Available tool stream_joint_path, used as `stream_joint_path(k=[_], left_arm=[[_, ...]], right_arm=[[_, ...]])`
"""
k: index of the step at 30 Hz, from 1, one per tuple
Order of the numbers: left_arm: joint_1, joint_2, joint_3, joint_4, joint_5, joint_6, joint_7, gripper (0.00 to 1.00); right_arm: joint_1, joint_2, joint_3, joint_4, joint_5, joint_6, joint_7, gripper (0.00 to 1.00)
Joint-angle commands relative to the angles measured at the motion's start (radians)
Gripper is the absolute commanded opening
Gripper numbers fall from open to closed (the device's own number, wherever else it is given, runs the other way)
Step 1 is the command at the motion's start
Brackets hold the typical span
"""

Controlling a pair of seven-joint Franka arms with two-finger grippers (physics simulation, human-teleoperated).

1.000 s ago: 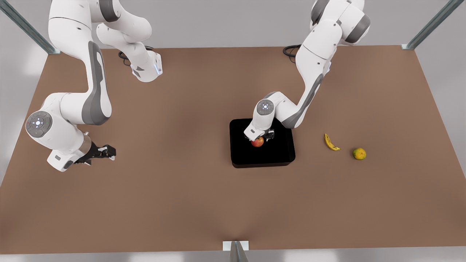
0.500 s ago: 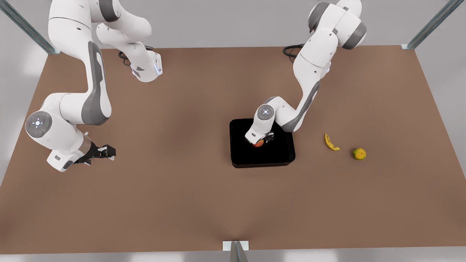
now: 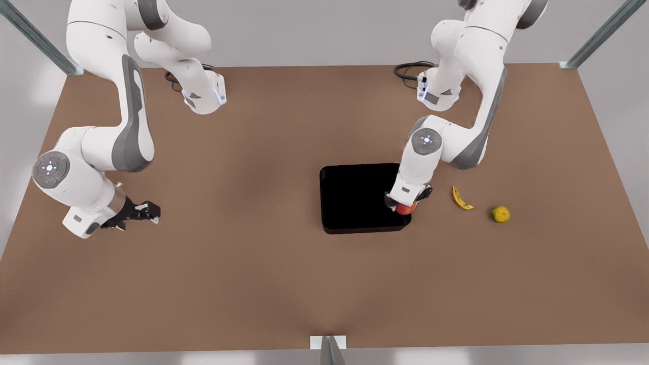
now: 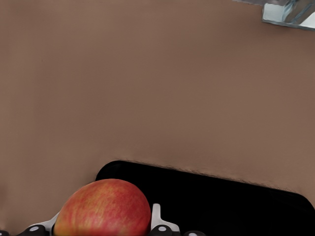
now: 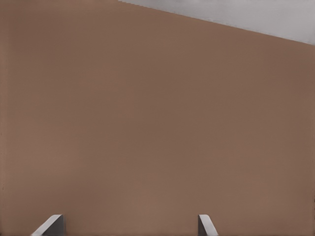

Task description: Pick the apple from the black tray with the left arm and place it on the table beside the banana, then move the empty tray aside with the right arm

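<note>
The left gripper (image 3: 405, 207) grips the apple (image 3: 405, 208), largely hidden under the wrist, above the black tray (image 3: 355, 197)'s lower-right corner at centre frame. Right of it the banana (image 3: 461, 198) lies on the table (image 3: 263, 284). At lower left the waiting right gripper (image 3: 147, 211) hovers, fingers spread and empty.

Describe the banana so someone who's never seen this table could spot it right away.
Start at the black tray near the middle of the brown table, then look toward the front view's right, past the left hand holding the red apple at the tray's edge. The banana lies on bare tabletop there. It is curved, yellow and dark-tipped, while the fruit beyond it is round and yellow-green-orange.
</note>
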State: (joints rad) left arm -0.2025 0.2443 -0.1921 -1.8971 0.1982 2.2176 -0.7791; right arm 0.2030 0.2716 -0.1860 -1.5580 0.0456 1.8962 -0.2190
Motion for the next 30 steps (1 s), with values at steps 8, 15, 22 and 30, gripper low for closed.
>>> stream_joint_path(k=[8,15,22,30], left_arm=[[0.319,0.233,-0.007,-0.037,-0.046,0.114,0.819,0.72],[0.339,0.267,0.005,0.006,-0.039,0.175,0.819,1.00],[0.334,0.087,-0.096,0.520,-0.135,-0.584,0.646,1.00],[0.400,0.041,-0.081,0.441,-0.146,-0.541,0.788,1.00]], right_arm=[[0.143,-0.040,0.496,0.369,-0.015,-0.542,0.932,1.00],[0.303,0.187,0.505,0.366,-0.006,-0.137,1.601,0.96],[0.334,0.244,0.499,0.288,-0.084,-0.023,1.652,1.00],[0.325,0.233,0.499,0.104,-0.145,0.244,1.489,1.00]])
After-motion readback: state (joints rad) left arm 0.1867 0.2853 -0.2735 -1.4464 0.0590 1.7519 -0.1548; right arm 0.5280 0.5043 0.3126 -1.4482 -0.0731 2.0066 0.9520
